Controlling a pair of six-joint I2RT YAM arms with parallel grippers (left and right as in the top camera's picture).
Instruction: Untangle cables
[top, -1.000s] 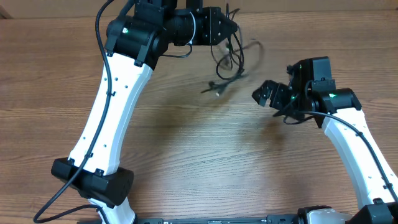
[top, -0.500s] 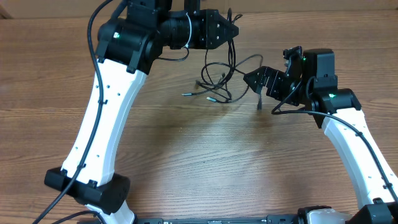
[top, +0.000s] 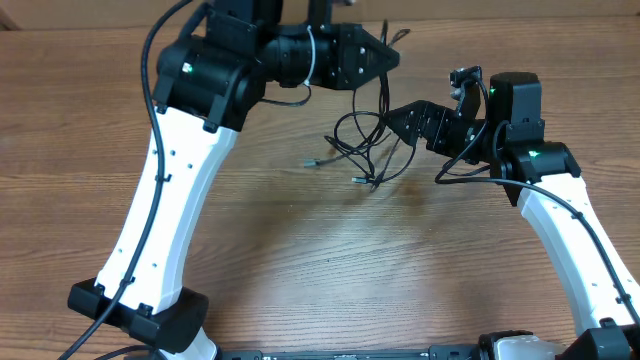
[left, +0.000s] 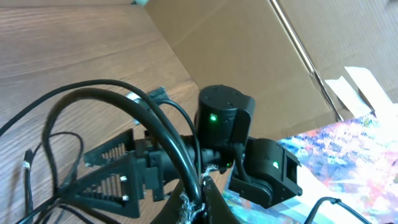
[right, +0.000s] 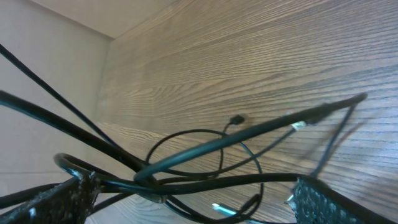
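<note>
A tangle of thin black cables (top: 366, 140) hangs from my left gripper (top: 392, 57), which is raised over the far middle of the table and shut on a strand. Its loose metal-tipped plug ends (top: 318, 162) dangle above the wood. In the left wrist view the left gripper (left: 200, 202) pinches a black cable (left: 124, 99) that arcs off to the left. My right gripper (top: 397, 118) stands open at the bundle's right side. In the right wrist view the right gripper (right: 196, 199) has several strands of cable (right: 205, 149) crossing between its wide-spread fingers (right: 323, 199).
The wooden table (top: 300, 260) stretches towards the near edge. A cardboard wall (left: 249, 50) stands behind the table, with a colourful sheet (left: 348, 155) beyond it. The right arm's own thicker cable (top: 455, 172) loops beside its wrist.
My right gripper has moved left, up to the hanging tangle, and strands now lie between its fingers. The left gripper shifted slightly right, and the cables swung and resettled.
</note>
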